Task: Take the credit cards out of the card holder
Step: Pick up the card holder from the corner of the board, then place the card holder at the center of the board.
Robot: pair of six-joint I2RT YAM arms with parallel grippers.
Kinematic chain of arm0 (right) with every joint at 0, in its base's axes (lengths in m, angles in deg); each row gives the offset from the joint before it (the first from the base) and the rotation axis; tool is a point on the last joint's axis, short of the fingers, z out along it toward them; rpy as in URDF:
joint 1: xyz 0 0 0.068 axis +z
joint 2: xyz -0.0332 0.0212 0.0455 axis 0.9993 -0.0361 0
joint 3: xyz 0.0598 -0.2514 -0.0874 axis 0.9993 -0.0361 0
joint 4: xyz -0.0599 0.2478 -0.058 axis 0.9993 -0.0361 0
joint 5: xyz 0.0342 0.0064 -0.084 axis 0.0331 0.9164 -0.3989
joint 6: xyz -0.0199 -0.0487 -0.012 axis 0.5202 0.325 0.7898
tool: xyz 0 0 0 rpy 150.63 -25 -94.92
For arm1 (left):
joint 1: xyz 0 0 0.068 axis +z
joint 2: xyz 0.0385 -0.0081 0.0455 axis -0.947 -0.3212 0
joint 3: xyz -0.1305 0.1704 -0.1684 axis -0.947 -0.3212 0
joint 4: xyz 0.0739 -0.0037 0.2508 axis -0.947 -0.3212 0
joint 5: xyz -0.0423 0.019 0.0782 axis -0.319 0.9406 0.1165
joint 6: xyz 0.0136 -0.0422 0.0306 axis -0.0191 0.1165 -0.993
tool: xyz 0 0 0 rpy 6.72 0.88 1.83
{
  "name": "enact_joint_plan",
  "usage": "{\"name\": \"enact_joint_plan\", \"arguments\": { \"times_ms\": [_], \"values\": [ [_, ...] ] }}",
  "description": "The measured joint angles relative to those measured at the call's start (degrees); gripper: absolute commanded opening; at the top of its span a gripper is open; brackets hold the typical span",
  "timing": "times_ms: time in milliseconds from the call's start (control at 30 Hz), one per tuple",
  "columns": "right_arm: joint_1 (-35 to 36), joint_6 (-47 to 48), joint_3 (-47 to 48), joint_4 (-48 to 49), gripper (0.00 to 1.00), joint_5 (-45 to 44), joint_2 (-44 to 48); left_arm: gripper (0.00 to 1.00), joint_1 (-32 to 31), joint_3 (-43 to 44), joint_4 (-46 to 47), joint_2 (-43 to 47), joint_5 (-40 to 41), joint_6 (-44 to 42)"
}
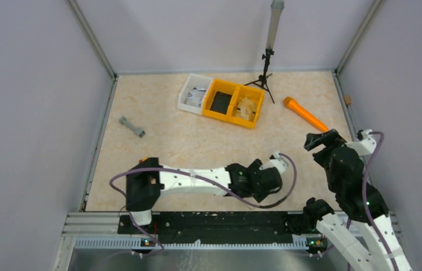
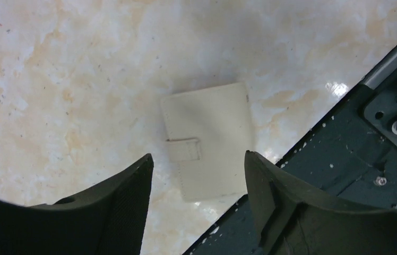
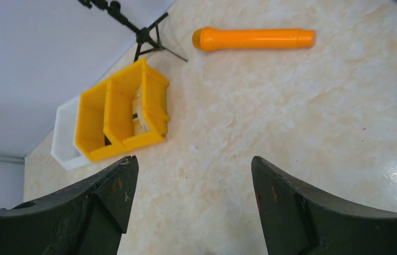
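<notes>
Beneath left tool (image 2: 199,158), card holder (image 2: 207,125)

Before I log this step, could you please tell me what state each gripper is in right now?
Left gripper: open, above the card holder, holding nothing.
Right gripper: open, empty.

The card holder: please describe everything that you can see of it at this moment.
The card holder is a thin, pale beige rectangle that looks like leather, with a short strap folded over one edge, so it appears closed. It lies flat on the marbled table, close to the black base rail. The open left gripper hovers above it, and its fingers do not seem to touch it.
</notes>
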Motion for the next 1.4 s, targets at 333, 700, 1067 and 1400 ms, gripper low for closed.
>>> {"name": "enact_joint_plan", "arguments": {
  "times_ms": [333,700,1067,1400],
  "values": [
    [0.0,-0.3,3.2,-3.8,0.79,-8.6,5.4,0.60,-6.6,15.5,-17.1,-15.6,5.2,4.2],
    [0.0,1.3,3.6,-3.6,0.79,-7.8,7.2,0.43,-8.3,16.2,-18.7,-19.8,1.7,8.0],
    [0.0,1.4,3.4,-3.1,0.78,-4.7,7.2,0.00,-8.3,15.7,-18.4,-20.6,1.4,10.7],
    [0.0,2.3,1.5,0.5,0.77,9.7,4.0,0.00,0.5,-2.3,-9.2,-1.6,-6.6,10.9]
  ]
}}
